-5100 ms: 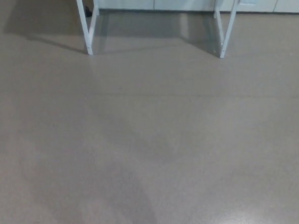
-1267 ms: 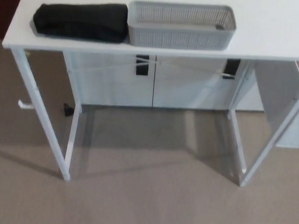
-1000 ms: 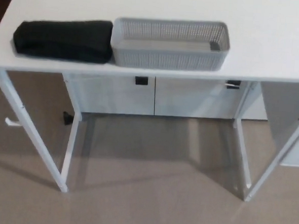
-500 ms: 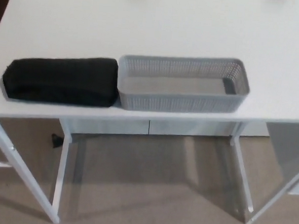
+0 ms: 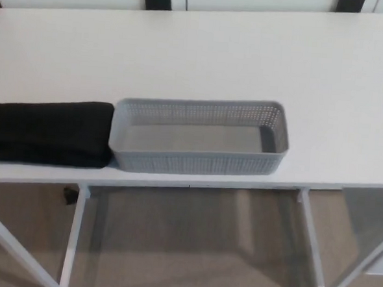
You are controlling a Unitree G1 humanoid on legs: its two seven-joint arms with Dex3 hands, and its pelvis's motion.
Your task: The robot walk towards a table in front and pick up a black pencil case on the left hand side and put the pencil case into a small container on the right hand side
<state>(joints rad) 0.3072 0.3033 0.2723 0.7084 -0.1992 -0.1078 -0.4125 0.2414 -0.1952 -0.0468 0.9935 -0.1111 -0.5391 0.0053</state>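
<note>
Tabletop (image 5: 203, 53), white and seen from above, fills most of the head view, with its white legs and a beige floor visible below the near edge. Along that near edge lie the two things the task concerns. On the left is the black pencil case (image 5: 46, 132), a long soft pouch lying flat on its side, its left end cut off by the picture's edge. Touching its right end, or just beside it, stands the small container (image 5: 198, 158), a grey perforated basket, long and shallow, open at the top and empty. Both sit lengthwise along the front edge, which likely keeps them within easy reach for someone standing at the table, and makes the transfer a short sideways move. Neither robot hand shows in the picture, so whether either is open or closed cannot be told. The case is not yet picked up; the approach to the table seems nearly finished.
</note>
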